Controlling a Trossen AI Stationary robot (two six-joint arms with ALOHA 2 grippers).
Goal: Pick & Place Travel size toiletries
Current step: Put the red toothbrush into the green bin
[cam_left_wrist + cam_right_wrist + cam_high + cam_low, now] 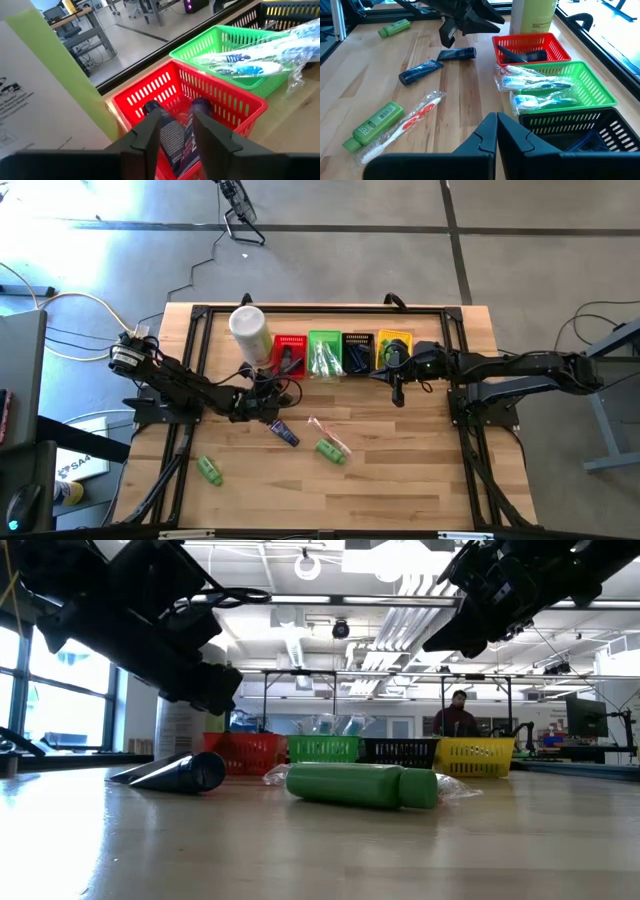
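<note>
1. The left hand hangs just in front of the red basket, fingers slightly spread. Two dark navy tubes lie in the basket beyond them, and the fingers touch neither tube.
2. The right hand is pressed together and holds nothing. It hovers above the surface, just in front of the black basket and the yellow basket.
3. Four baskets stand in a row at the far side: red, green, black, yellow. A tall white canister stands beside the red one.
4. The green basket holds clear-wrapped toothbrushes.
5. Loose on the surface: two more navy tubes near the left hand, a wrapped red toothbrush touching a green mini bottle, and another green bottle well apart near the left front.
</note>
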